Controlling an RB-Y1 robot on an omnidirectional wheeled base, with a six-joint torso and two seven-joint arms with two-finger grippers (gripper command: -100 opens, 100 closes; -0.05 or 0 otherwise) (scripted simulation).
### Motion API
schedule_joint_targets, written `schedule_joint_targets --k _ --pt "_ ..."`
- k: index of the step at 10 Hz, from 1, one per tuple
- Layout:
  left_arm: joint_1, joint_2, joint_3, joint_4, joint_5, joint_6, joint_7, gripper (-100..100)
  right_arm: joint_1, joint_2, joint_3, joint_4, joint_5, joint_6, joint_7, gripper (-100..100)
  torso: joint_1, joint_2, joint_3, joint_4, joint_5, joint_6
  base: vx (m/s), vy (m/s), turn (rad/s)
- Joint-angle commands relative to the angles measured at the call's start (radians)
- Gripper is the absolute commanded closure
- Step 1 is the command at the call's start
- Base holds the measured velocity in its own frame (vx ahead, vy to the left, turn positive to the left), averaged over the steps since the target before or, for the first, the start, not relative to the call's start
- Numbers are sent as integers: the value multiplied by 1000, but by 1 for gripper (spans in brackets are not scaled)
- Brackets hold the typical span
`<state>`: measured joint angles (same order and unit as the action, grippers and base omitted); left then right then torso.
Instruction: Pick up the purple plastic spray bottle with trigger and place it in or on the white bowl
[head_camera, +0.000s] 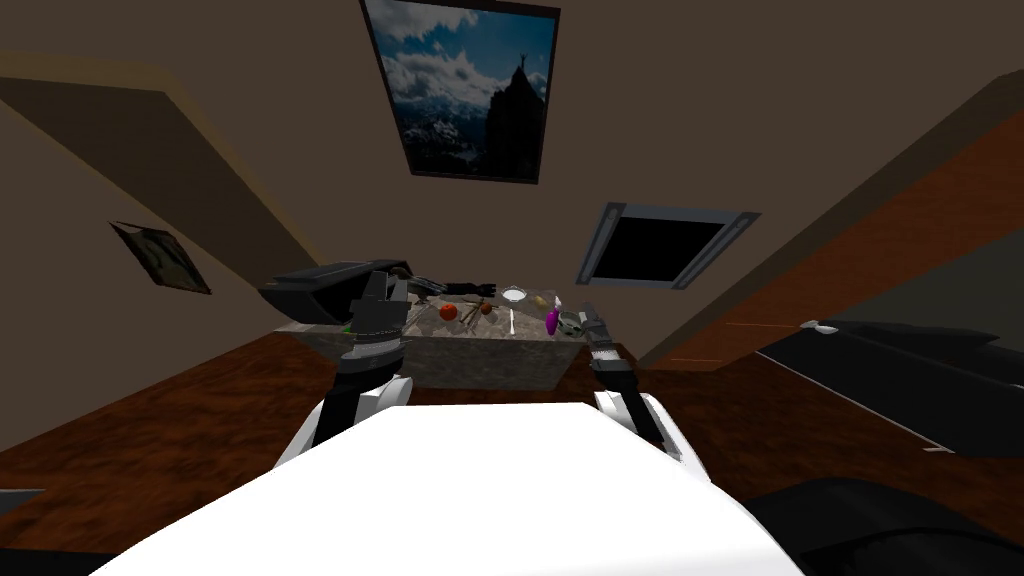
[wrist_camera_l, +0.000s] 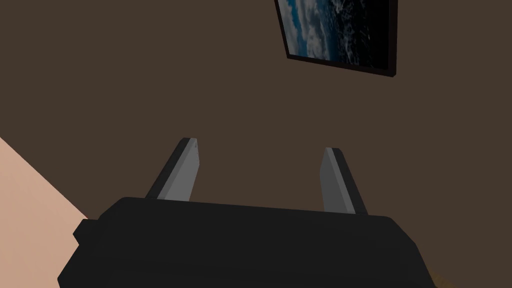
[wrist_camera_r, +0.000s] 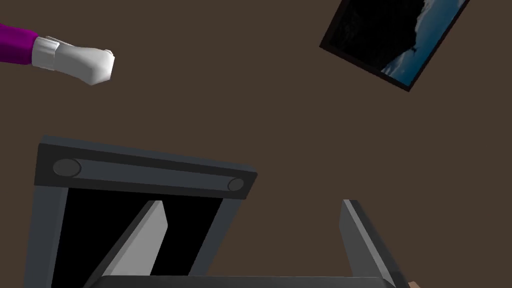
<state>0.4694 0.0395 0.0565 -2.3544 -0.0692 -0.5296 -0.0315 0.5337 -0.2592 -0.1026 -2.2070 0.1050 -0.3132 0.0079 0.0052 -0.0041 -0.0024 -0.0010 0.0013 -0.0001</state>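
Observation:
On the stone-topped table (head_camera: 480, 365) in the head view, a purple spray bottle (head_camera: 552, 319) with a white trigger head stands near the right end. A white bowl (head_camera: 514, 294) sits toward the back of the table. My right gripper (head_camera: 592, 318) hovers open just right of the bottle; in the right wrist view the bottle's white head and purple neck (wrist_camera_r: 60, 54) show off to one side of the open gripper (wrist_camera_r: 250, 215), apart from the fingers. My left gripper (head_camera: 378, 285) is raised over the table's left end, open (wrist_camera_l: 260, 150), holding nothing.
An orange fruit (head_camera: 448, 312), a grey bowl (head_camera: 570, 322), a white utensil (head_camera: 512, 322) and other small items lie on the table. A dark appliance (head_camera: 330, 285) stands at its left end. A grey-framed window (head_camera: 665, 246) is behind on the right. Dark furniture (head_camera: 900, 380) stands to the right.

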Motion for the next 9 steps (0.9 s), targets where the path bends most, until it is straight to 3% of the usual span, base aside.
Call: schedule_joint_targets --k 1,9 --pt "0 0 0 0 0 0 0 0 4 -33 -19 26 23 30 23 -100 0 0 0 0 0 0 35 88 -40" --pt "0 0 0 0 0 0 0 0 11 -226 -77 180 154 152 141 -100 0 1 0 0 0 0 46 93 -16"
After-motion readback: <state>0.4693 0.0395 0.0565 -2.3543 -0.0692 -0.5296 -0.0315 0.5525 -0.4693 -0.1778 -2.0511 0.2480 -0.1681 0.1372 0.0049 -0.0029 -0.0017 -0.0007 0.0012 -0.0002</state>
